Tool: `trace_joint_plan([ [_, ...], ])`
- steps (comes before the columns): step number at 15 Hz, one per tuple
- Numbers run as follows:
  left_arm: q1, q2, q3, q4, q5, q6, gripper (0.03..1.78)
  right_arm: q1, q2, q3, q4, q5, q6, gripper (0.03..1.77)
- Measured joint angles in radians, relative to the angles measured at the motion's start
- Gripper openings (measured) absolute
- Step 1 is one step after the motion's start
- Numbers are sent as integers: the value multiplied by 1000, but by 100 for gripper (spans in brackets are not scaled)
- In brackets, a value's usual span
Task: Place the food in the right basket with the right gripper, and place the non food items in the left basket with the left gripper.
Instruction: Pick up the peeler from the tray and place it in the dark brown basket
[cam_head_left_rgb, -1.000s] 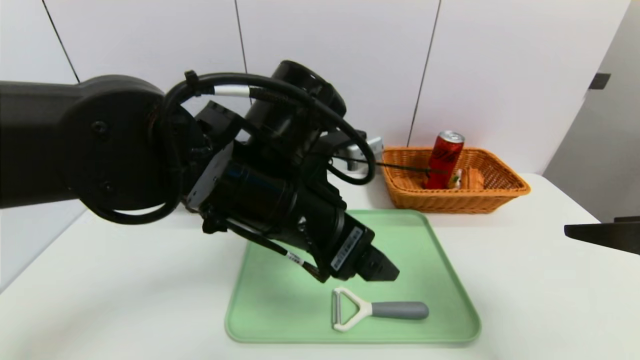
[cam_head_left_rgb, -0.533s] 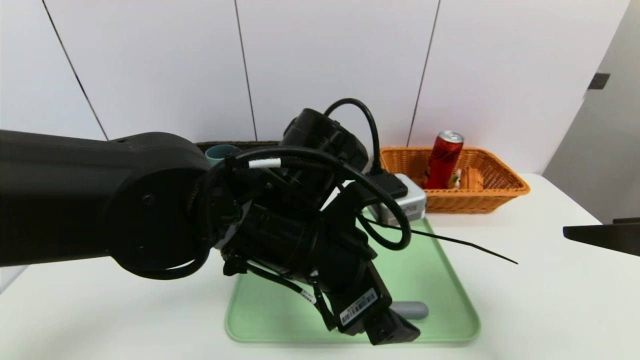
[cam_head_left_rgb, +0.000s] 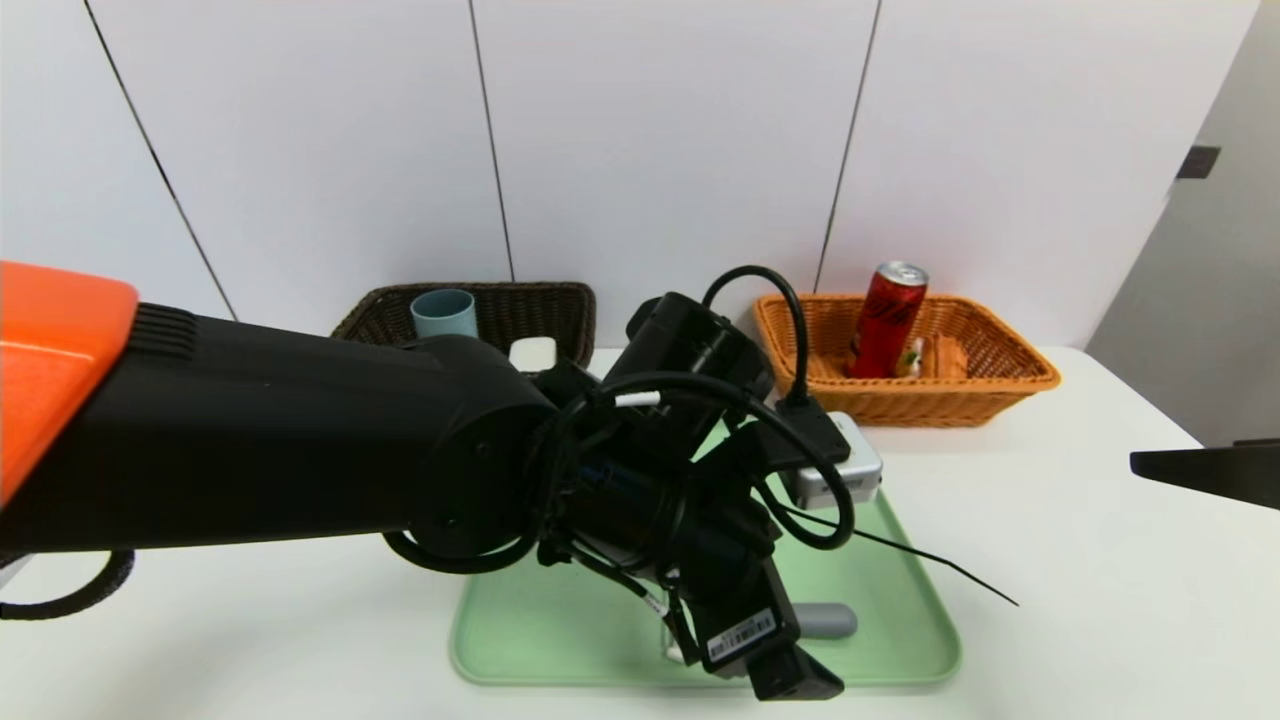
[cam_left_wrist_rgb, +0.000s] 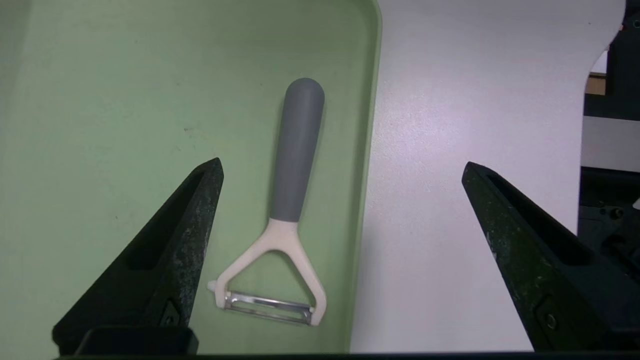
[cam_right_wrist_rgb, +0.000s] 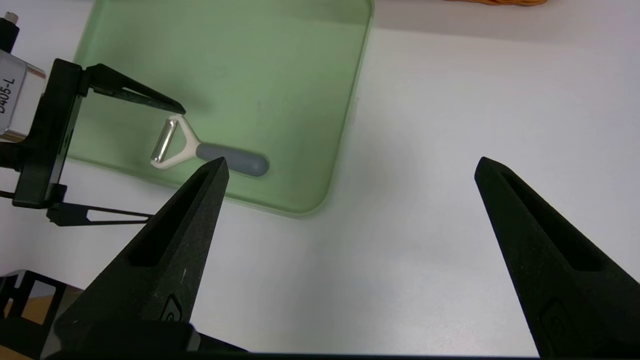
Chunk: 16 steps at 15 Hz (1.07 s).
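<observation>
Peeler on the green tray is now approached more closely by the left gripper, its jaws spread and empty, so a grasp may be attempted next, while the right gripper is parked beyond the tray, jaws spread.

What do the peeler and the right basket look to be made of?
Peeler: matte grey handle, probably plastic or rubber, by its smooth dull surface; white frame, likely plastic; blade shiny, apparently metal, by its bright glints.
Right basket: orange-tan weave with a slight sheen, perhaps wicker or a plastic imitation; the look leaves that open.
</observation>
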Motion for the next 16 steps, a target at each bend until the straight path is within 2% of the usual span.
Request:
trace_joint_plan([
  [2, 1, 35, -1, -39, 4, -5, 169, -5, -1, 3, 0, 1, 1, 170],
  [16, 41, 150, -4, -107, 26, -14, 169, -7, -4, 10, -1, 0, 1, 170],
])
